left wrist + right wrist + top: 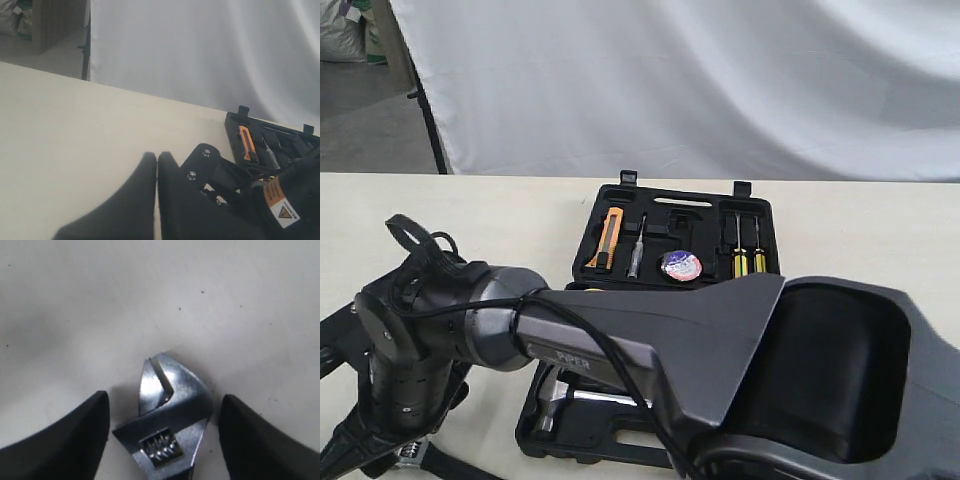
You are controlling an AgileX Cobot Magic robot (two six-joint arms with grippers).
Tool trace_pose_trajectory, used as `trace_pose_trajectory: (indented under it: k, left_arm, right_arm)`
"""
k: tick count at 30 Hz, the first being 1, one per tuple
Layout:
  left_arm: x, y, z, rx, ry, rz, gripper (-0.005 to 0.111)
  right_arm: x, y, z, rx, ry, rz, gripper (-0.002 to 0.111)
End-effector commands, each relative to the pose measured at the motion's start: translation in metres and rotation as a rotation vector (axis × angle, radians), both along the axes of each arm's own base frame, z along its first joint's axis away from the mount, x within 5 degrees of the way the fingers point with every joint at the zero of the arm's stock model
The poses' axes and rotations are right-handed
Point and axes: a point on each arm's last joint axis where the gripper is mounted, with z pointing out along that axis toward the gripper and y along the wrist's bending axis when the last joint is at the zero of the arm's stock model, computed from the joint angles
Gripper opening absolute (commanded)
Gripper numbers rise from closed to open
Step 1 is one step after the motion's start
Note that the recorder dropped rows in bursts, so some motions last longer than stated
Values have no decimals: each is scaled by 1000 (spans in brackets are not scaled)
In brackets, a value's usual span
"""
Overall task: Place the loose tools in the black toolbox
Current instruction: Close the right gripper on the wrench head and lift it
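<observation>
Your right gripper (pixel 163 399), jaws apart, flanked the shiny steel adjustable wrench (pixel 172 412), seemingly without touching it. Your left gripper (pixel 157 161) had its jaws together.

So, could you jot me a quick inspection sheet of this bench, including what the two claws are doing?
Surface: cream table, lightly specked.
Job's things: black toolbox lies open, with the tape roll in its far half. The hammer is in the near half, mostly hidden by an arm. The adjustable wrench lies on the table.
Clutter: orange knife and yellow screwdrivers, seated in the far half.
Grippers: left gripper shut, empty. Right gripper open, astride the wrench head.
Cables: black cable along the foreground arm.
Surroundings: white cloth backdrop, grey floor at the left.
</observation>
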Motion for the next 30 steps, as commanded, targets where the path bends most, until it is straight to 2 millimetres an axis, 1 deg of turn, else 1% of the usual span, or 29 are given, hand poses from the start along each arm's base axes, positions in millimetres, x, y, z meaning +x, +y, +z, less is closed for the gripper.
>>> trace_pose_trajectory:
  k: [1,2,5,8,10,12,17,21,24,30]
  left_arm:
    - [-1,1,2,2,-13,26,1]
    - [-1,1,2,2,-13,26,1]
    - [-1,1,2,2,-13,26,1]
    - [-1,1,2,2,-13,26,1]
    - [-1,1,2,2,-13,26,1]
    - [-1,1,2,2,-13,26,1]
    - [-1,1,2,2,-13,26,1]
    - [-1,1,2,2,-13,26,1]
    - [-1,1,2,2,-13,26,1]
    - [-1,1,2,2,-13,26,1]
  right_arm:
    - [-3,-13,-12,-131,60,10,40]
    - [-3,-13,-9,-128,59,11,32]
    - [-4,-14,-2,-127,65,11,18]
    - [-7,-15,7,-122,97,-2,6]
    - [-9,-16,14,-123,121,-4,0]
    - [-11,-18,21,-124,131,-2,-1]
    - [-13,-24,48,-120,129,8,-1]
    - [-14,-30,64,-136,119,19,-1]
    - [-14,-36,72,-165,116,27,-1]
    - [-8,-41,74,-221,44,26,-1]
